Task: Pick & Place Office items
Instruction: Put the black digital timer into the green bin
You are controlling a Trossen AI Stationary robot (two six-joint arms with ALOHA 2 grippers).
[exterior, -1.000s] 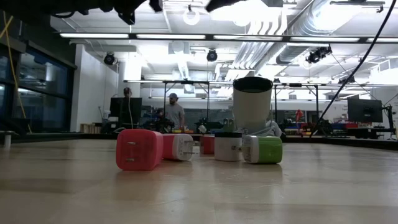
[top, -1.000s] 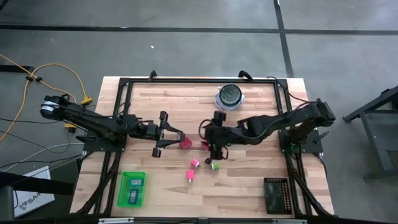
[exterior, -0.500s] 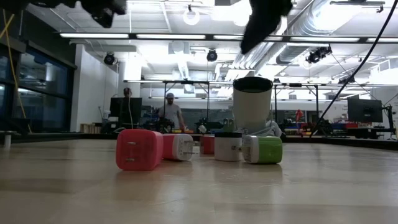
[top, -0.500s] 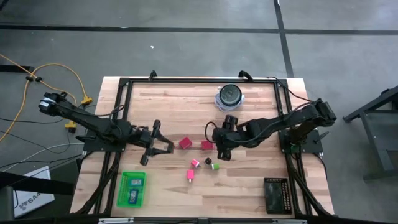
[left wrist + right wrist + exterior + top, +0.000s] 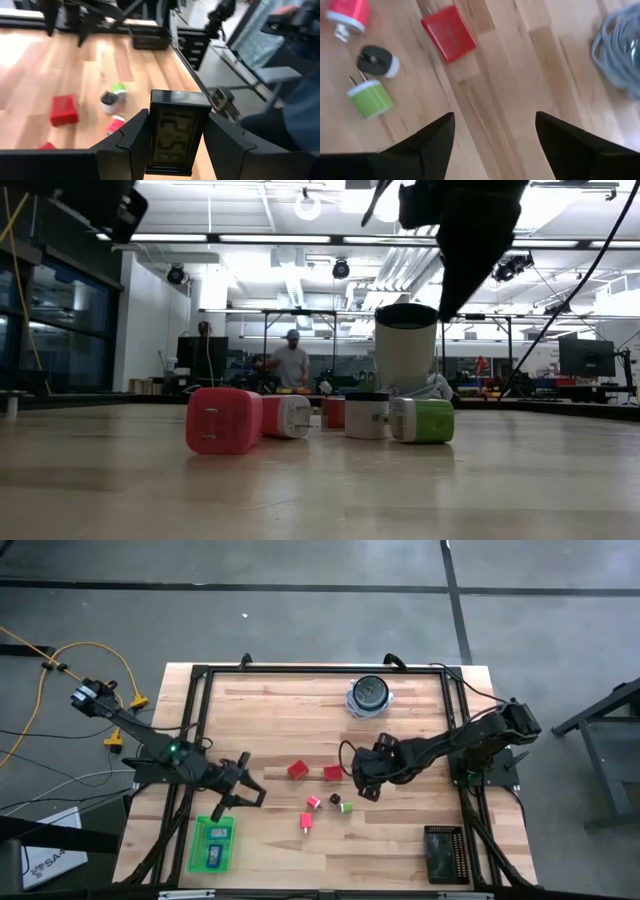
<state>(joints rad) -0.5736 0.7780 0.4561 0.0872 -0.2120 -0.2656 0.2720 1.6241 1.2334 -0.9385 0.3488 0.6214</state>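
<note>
Black rectangular digital clock (image 5: 174, 132) sits clenched between the left jaws, in transit; next comes lowering into the green tray (image 5: 213, 844). Right jaws hang released near the red block (image 5: 449, 34).

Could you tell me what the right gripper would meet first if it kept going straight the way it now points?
Probably the bare table top, which lies ahead of the open right gripper; the red block is off to the side.

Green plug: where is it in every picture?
High view: green plug mid-table.
Low view: right end of the row.
Left wrist view: on the wood beyond the held black clock.
Right wrist view: on the wood ahead of the right gripper.
Shared landmark: black-and-white plug right beside it.
</note>
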